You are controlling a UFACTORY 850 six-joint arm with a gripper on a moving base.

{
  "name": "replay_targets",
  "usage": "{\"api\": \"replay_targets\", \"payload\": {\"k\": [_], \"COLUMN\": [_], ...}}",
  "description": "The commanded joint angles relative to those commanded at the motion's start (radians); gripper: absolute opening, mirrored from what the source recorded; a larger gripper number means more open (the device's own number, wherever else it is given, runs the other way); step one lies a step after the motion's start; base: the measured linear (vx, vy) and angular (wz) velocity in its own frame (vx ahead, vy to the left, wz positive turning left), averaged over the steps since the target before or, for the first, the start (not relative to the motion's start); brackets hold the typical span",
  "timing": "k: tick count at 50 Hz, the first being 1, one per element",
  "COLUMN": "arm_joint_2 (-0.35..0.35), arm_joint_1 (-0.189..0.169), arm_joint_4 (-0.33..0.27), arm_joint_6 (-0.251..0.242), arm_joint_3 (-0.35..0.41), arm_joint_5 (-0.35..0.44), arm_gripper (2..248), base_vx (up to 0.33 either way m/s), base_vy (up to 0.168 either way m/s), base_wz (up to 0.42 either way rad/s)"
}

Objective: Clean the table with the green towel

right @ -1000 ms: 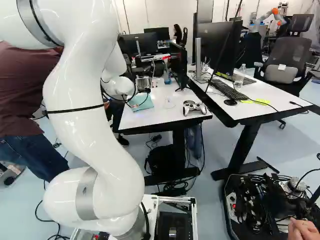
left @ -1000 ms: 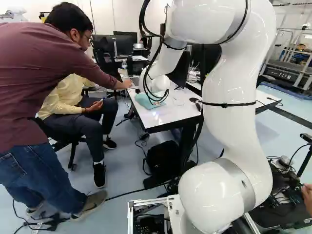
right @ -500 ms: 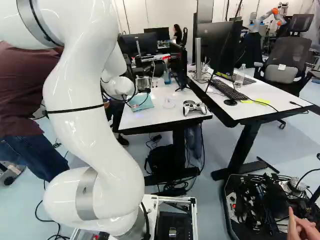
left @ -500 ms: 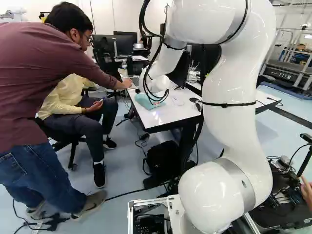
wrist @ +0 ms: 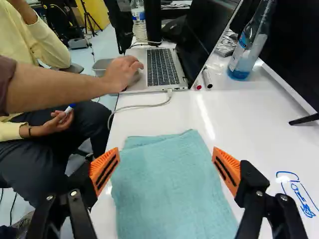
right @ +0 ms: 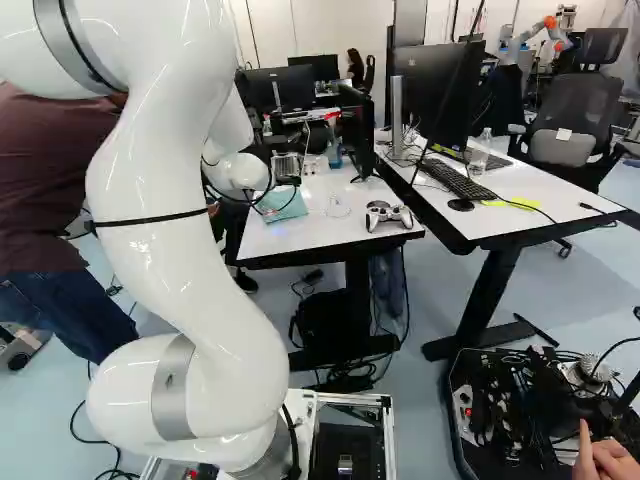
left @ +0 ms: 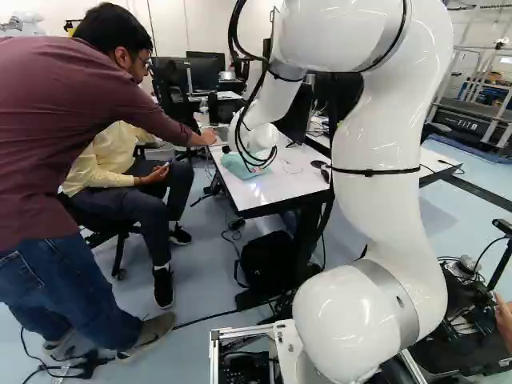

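white table (wrist: pixel 249 122), green towel (wrist: pixel 167 184), open pincer (wrist: pixel 165 172)

Your gripper (right: pixel 288 181) stands wide open, its two orange-padded fingers (wrist: pixel 104 172) (wrist: pixel 227 172) well apart, one on each side of the tool's centre line, their pads turned inward. Directly behind the tool you have the rounded white wrist (left: pixel 260 138); farther back, the forearm (left: pixel 276 96) slopes up and away from it to the high bend of your arm (right: pixel 180 230), which rises from its lowest joint.
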Motion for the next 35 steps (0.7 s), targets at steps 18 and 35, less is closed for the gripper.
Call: {"api": "replay_targets", "payload": {"k": [18,35], "arm_joint_2": [0.0,0.0], "arm_joint_1": [0.0,0.0], "arm_joint_4": [0.0,0.0], "arm_joint_6": [0.0,0.0], "arm_joint_3": [0.0,0.0], "arm_joint_5": [0.0,0.0], "arm_gripper": [247,247], "base_vx": [0.0,0.0], "base_vy": [0.0,0.0], "base_wz": [0.0,0.0]}}
